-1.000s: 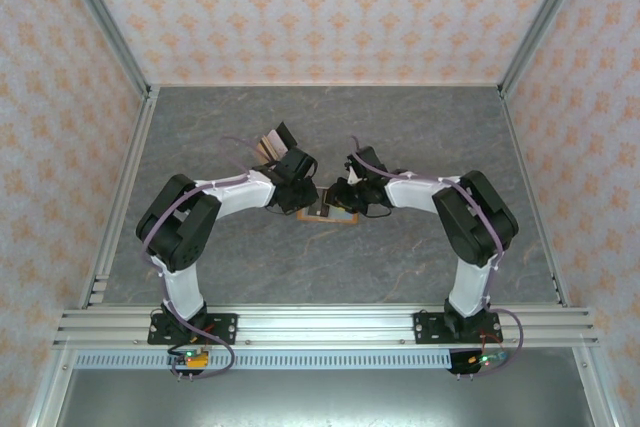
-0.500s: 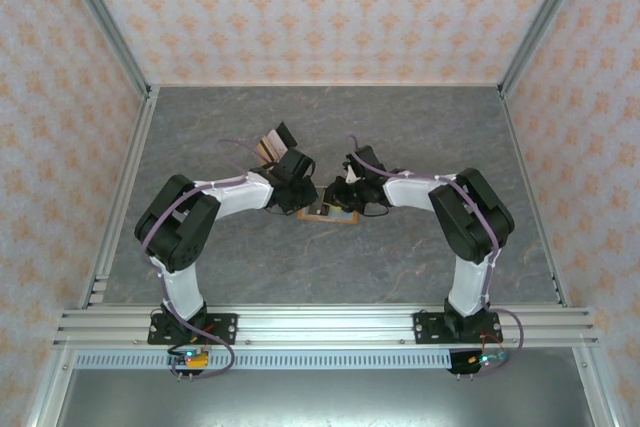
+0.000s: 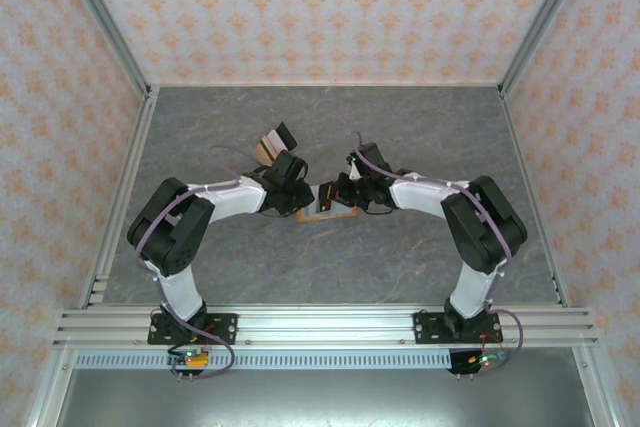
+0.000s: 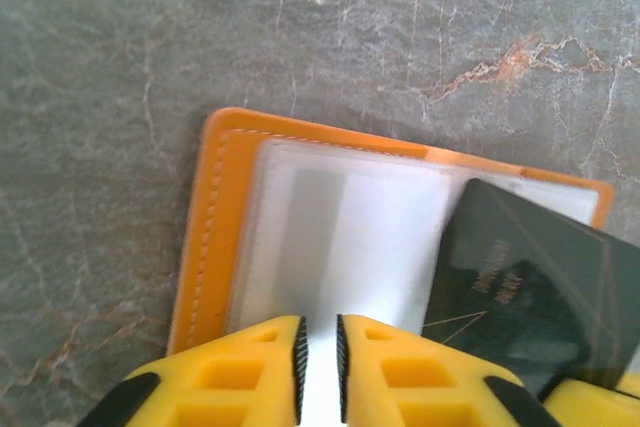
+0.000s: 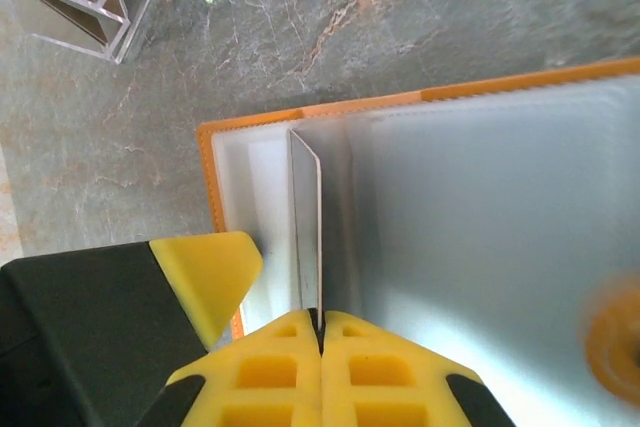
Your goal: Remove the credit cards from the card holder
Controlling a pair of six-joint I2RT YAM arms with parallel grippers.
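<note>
The holder (image 3: pixel 338 215) is seen lying open and flat at the middle of the table (image 3: pixel 420 137), between the two grippers, its long axis running roughly left to right. The right gripper (image 5: pixel 320 332) is clenched on a thin card (image 5: pixel 306 227), which is held on edge over the holder's pale inner face. The card's long axis runs straight away from the fingertips, toward the orange rim on the back side. A straight withdrawal back along that line, toward the front, is therefore judged to be needed, with no twist. Whether the card's far end has cleared its pocket cannot be told. In the left wrist view a black card (image 4: pixel 540 277) is seen tilted across one end of the holder; it is probably the same card, though that cannot be settled. The left gripper (image 4: pixel 318 357) is set at the holder's edge, its jaws a narrow slit apart with the pale face showing in the gap. Whether anything is pinched there cannot be told. The right arm is thus the one engaged with the card.
</note>
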